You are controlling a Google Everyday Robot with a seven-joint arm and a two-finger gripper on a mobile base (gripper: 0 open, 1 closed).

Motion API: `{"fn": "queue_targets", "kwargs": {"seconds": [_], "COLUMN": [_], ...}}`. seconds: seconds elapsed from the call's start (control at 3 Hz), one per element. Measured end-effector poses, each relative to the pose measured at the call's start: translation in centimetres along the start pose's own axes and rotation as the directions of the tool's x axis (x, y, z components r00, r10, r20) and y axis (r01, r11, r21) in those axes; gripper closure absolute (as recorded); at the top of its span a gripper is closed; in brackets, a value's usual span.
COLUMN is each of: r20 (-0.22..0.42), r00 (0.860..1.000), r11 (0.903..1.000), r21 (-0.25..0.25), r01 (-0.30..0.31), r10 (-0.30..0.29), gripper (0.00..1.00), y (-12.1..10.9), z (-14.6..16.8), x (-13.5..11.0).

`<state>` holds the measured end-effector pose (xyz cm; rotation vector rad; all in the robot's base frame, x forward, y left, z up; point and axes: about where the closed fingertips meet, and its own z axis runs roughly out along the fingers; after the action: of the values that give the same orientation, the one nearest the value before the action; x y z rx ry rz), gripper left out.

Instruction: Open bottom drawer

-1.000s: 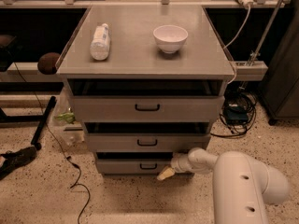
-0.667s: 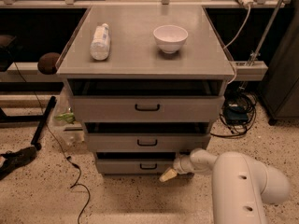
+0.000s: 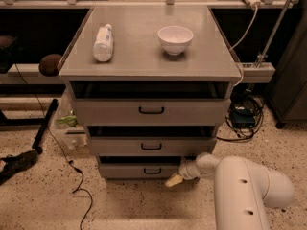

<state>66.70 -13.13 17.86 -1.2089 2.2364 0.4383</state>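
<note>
**Q:** Where is the target?

**A:** The bottom drawer (image 3: 144,169) is the lowest and narrowest grey flat front of the three, just above the speckled floor (image 3: 120,205). Its small black bar handle (image 3: 152,170) sits mid-front. The mid-sized grey drawer (image 3: 151,146) is directly above it, and the widest grey drawer (image 3: 151,111) above that.

**Q:** And your pincer?

**A:** My pale, yellow-tipped pincer (image 3: 174,180) is low, at the drawer's near right corner. It is right of the handle, below it, and not on it. I cannot tell whether it is spread or pressed together. It pinches nothing that I can see.

**Q:** Why come in from there?

**A:** My white arm (image 3: 240,186) reaches in from the near right, close to the floor. My guess is that the low line suits a handle this near the ground. The pincer must go left and a little up to reach the bar.

**Q:** How does the drawer lie?

**A:** The front's long axis runs left to right, and the handle bar lies along it. The face points to the near side, so I judge the pull is straight toward near. There is a dark strip above the front. I cannot tell whether it is a gap or shadow.

**Q:** Anything on the grey bench (image 3: 144,61)?

**A:** A clear plastic bottle (image 3: 102,42) lies on its side at the left. A white bowl (image 3: 175,39) stands upright at the right. Both are well apart from my work. A hard tug could rock them.
</note>
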Motion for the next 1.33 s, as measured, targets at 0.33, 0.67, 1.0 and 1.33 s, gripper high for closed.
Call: {"fn": "queue_targets", "kwargs": {"seconds": [0.33,0.67,1.0,1.33], "r20": [-0.001,-0.001,-0.001,-0.001], "r00": [1.000,1.000,1.000,1.000], "r11": [1.0000,1.0000,1.0000,1.0000], "r21": [-0.004,-0.004,-0.004,-0.004], "r01": [-0.004,-0.004,-0.004,-0.004], "r10": [0.004,0.004,0.004,0.004], "gripper": [0.35,0.59,0.82,1.00], "y": [0.0,0.0,-0.1,-0.4], "z": [-0.4,-1.0,-1.5,-1.7], "x": [0.1,-0.4,-0.5,-0.4]}}
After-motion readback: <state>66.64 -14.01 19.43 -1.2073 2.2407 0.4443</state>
